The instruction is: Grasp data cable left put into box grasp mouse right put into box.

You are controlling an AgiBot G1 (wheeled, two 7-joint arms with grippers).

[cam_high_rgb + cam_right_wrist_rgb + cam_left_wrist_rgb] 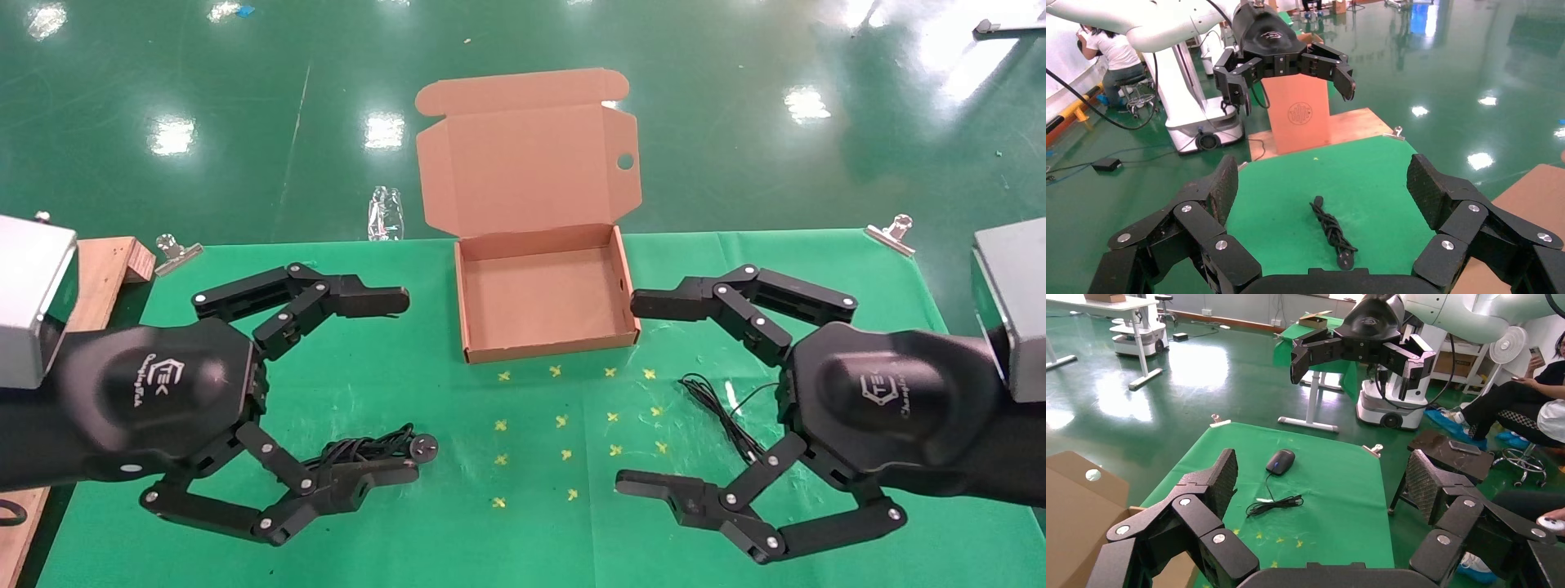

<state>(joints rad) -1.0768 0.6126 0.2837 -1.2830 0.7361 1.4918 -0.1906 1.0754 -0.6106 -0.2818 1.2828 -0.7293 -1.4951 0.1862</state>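
Data cable (pixel 372 452) lies left of the box (pixel 543 298); left gripper (pixel 409 384), fingers spread, may snag loose coils.

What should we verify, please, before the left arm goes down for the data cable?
1. Box lid open, interior free: ok, the flap stands back and nothing lies inside.
2. Left gripper open wide enough: ok, fingers spread, holding nothing.
3. Data cable reachable: ok, it lies coiled on the green table cover at the robot's left, partly under the gripper's lower finger in the head view.
4. Right gripper out of the way: ok, open on the robot's right, away from the cable.
5. Mouse clear of the left arm's path: ok, it sits at the right side, its cord bunched beside it.
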